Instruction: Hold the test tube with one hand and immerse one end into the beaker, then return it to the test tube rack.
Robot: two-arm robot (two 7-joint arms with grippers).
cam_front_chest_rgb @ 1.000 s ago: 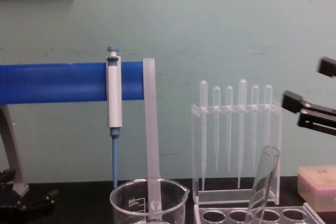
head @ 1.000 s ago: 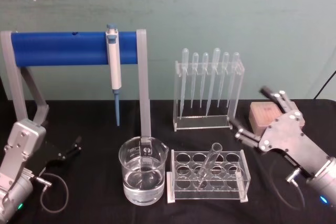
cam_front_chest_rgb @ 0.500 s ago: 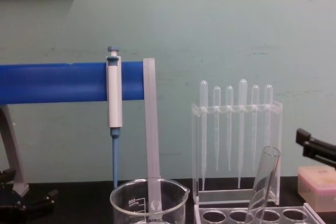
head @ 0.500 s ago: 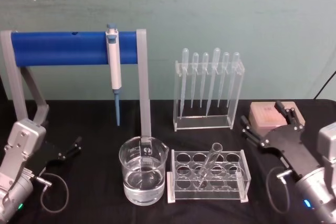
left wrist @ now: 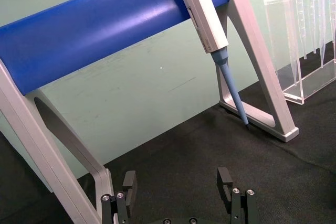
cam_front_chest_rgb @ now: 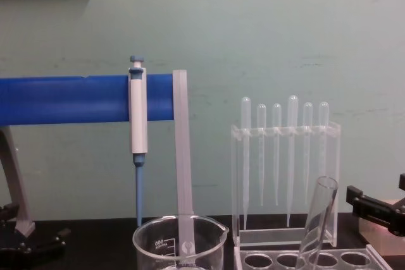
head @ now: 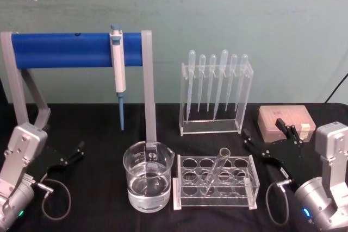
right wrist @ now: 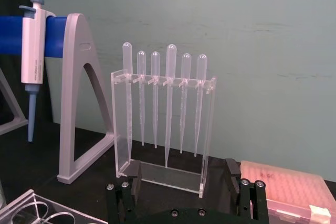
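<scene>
The test tube (head: 215, 171) was seen leaning in the clear rack (head: 216, 183), just right of the beaker (head: 148, 175). The right gripper (head: 265, 140) was held right of the rack, jaws apart, empty. The left gripper (head: 76, 152) was parked left of the beaker, jaws apart.

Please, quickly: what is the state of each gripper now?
Left gripper: open, holding nothing, low at the table's left.
Right gripper: open, holding nothing, right of the rack with the test tube.

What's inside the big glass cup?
The beaker holds clear liquid, filling roughly its lower half. Nothing else sits in it; the test tube leans in the clear rack beside it. The beaker's base cannot be seen from the chest.
</scene>
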